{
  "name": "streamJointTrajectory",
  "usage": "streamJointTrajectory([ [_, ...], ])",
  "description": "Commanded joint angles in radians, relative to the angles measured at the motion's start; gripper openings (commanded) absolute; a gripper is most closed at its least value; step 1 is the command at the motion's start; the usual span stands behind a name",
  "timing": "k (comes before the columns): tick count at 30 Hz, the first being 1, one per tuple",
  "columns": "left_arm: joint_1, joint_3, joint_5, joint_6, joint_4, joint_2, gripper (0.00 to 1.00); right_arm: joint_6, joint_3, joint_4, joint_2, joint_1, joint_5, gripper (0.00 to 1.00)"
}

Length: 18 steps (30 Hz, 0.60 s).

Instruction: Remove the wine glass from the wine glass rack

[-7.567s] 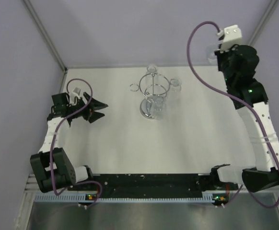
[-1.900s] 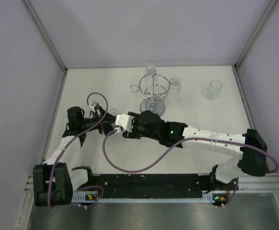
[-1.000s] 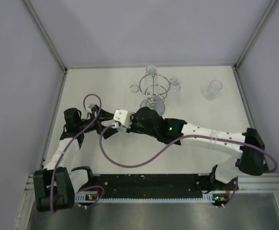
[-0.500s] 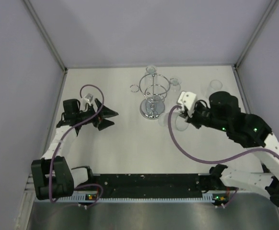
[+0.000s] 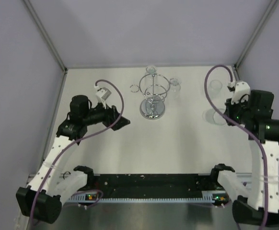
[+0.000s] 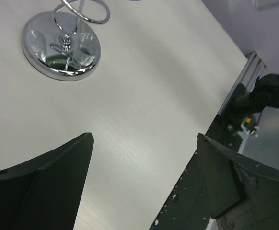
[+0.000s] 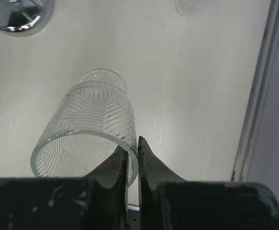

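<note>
Because its rim is pinched between the right fingers [image 7: 133,143], the wine glass [image 7: 89,132] is held clear of the rack [image 5: 153,93], out near the right edge of the desk [image 5: 178,148] and well apart from that chrome stand. One finger is set inside the mouth and one outside, so the wall is clamped and the body hangs below the wrist, mouth up; whether the base is touching the desk cannot be told. A spot beside a second glass [image 5: 215,86], stood farther back on the same side, seems to be intended, so the setting-down step is judged to be in hand. The right arm [image 5: 266,153] is reared up from its base, with the wrist bent over and pointed down. The left fingers [image 5: 119,119] are spread wide with nothing between them and are aimed toward the rack's round base; the left arm [image 5: 58,148] is stretched forward and inward, apparently as a standby.
</note>
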Motion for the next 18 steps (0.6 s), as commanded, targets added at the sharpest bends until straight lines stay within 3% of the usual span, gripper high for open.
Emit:
streamJointTrajectory([
  [1,-0.098,0.024,-0.161,0.246,-0.013,-0.084,0.93,0.059,-0.029,0.037,0.169,-0.233,-0.088,0.0],
  [7,-0.175,-0.036,-0.188,0.411,0.032,-0.186,0.93,0.115,0.01,0.146,0.37,-0.265,0.037,0.0],
  [18,-0.222,-0.044,-0.188,0.447,0.063,-0.17,0.91,0.114,0.207,0.226,0.73,-0.263,0.162,0.0],
])
